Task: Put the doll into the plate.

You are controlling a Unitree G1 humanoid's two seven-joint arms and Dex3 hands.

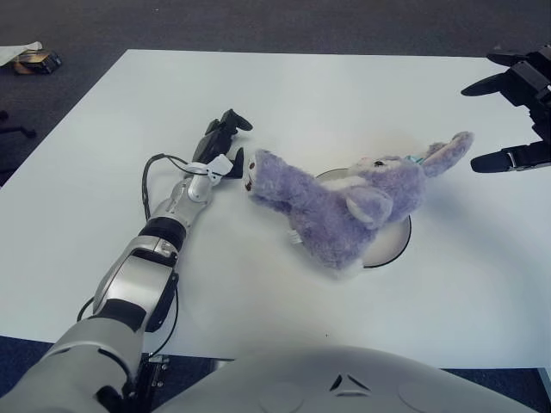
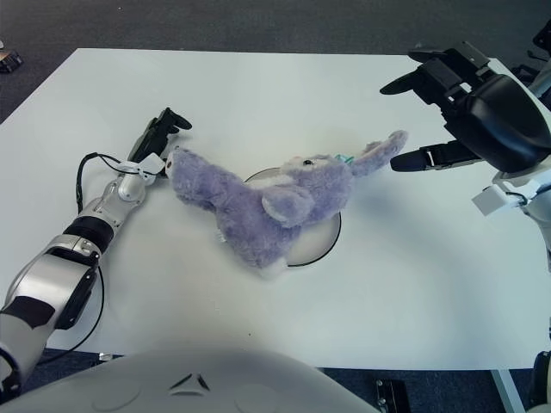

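A purple plush rabbit doll lies on its side across a white plate with a dark rim, near the table's middle. Its body covers most of the plate, and its legs stick out to the left onto the table. One long ear points right. My left hand is just left of the doll's leg end, fingers spread, a small gap between them. My right hand hovers above the table to the right of the ear tip, fingers spread and holding nothing.
The white table stretches wide around the plate. Its left and far edges drop to dark carpet, where a small box lies at the top left. A black cable loops beside my left forearm.
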